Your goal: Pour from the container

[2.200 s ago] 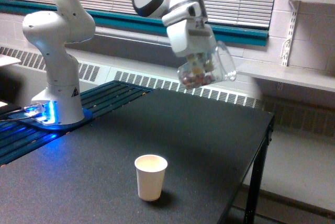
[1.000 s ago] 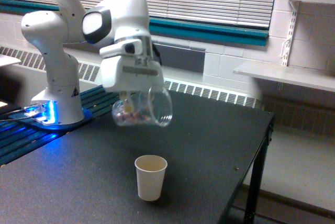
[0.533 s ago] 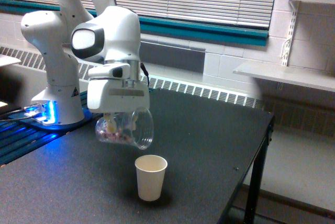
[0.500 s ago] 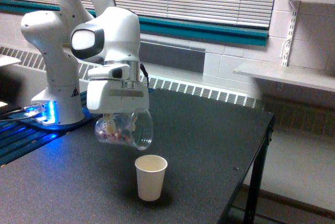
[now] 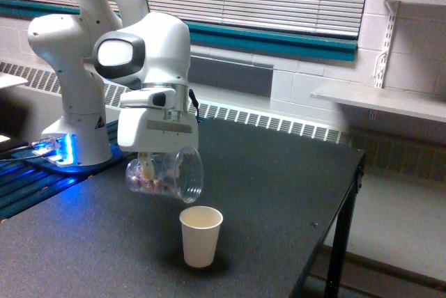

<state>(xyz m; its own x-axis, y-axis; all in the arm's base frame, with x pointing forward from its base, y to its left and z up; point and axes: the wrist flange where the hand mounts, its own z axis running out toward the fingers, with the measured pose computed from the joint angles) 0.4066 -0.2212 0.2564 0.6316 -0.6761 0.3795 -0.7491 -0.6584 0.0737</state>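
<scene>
The pincer (image 5: 157, 162) is pinching the clear plastic cup (image 5: 166, 173) from the side, its fingers half masked by the cup wall and the white hand housing over them. The clear cup is hanging in the air, tipped nearly onto its side, with its open mouth facing toward about four o'clock in the exterior view. It is sitting just above and toward ten o'clock of the white paper cup (image 5: 201, 235), which is standing upright on the dark tabletop (image 5: 279, 193).

Judging progress: the approach and most of the tilt are looking done, but the pour itself is not. The pinkish-brown pieces (image 5: 150, 181) are still lying along the low side of the clear cup, toward its base, and nothing is showing in the air between the two cups. What seems left is more tilt (and perhaps a small shift to bring the lip over the paper cup's rim).

Hard to make out: whether the paper cup is holding anything, since only its pale inner wall is showing.
</scene>
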